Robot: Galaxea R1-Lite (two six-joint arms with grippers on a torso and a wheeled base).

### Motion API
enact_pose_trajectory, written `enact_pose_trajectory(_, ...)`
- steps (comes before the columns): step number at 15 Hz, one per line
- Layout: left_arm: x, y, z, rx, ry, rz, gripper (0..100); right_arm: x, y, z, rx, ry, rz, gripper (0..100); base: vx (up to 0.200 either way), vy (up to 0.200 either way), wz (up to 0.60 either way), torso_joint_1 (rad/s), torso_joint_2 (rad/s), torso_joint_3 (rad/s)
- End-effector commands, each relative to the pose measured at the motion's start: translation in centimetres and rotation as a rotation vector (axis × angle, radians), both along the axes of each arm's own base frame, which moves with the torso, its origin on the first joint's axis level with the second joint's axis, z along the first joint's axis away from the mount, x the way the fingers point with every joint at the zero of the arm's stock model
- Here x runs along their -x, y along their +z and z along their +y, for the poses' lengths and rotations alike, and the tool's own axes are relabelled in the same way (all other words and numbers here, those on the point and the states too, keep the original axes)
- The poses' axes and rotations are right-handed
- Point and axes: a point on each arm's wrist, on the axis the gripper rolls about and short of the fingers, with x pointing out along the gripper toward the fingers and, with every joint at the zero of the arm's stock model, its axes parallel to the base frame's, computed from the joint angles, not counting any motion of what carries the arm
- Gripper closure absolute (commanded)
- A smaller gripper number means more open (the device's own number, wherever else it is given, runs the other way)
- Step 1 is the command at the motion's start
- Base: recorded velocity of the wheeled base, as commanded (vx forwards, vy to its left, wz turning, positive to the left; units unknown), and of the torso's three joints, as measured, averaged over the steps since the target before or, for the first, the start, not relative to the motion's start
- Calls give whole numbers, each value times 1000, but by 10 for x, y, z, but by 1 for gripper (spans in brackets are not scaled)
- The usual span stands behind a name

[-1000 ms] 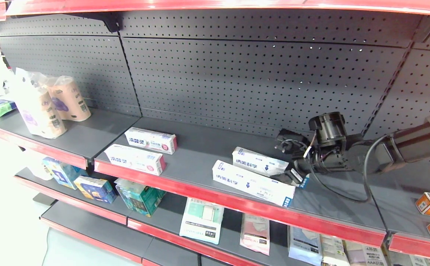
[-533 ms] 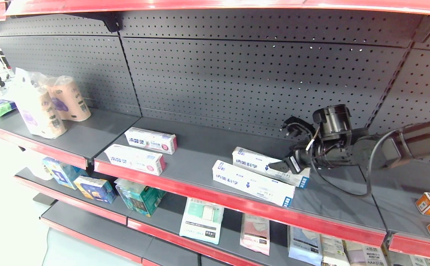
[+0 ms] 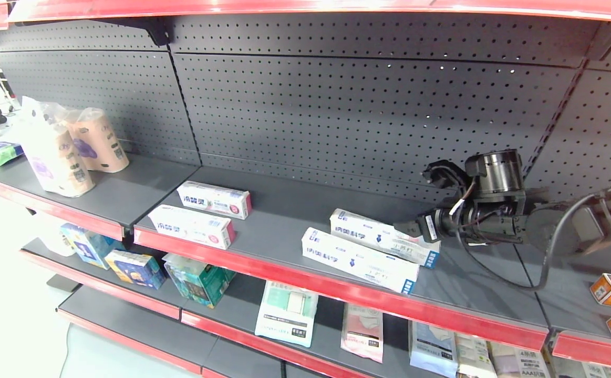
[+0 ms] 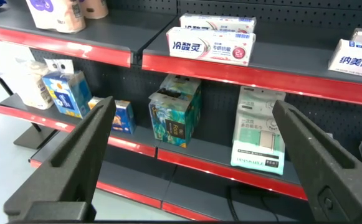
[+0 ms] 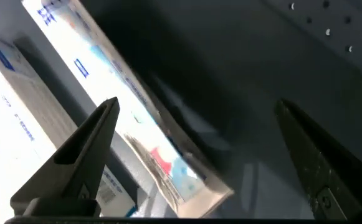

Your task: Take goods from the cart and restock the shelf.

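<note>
The right gripper (image 3: pixel 414 229) is held low over the middle shelf (image 3: pixel 294 205), just beside the right end of the rear blue-and-white toothpaste box (image 3: pixel 379 235). Its fingers are spread wide and nothing is gripped between them. That box is laid flat on the shelf, behind a matching front box (image 3: pixel 360 260) at the red edge. The left gripper (image 4: pixel 193 104) is pointed at the lower shelves (image 4: pixel 187 158), its fingers likewise wide apart and empty. Two pink-and-white toothpaste boxes (image 3: pixel 192 226) are set further left.

White-blue toothpaste box (image 3: pixel 381 236) flat on grey shelf (image 3: pixel 284 207)
</note>
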Motion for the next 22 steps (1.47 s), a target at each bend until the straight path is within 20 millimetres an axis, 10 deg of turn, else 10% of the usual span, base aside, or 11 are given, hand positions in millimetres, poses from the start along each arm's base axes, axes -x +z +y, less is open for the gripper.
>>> enact_pose_trajectory(1,0,0,0,0,0,-1,0,2,-6,2,4,7,18,0,0,0,0,0,0,0)
enact_pose_trajectory(22,0,0,0,0,0,-1,0,-12,-21,0,29,-32,43,0,0,0,0,0,0,0)
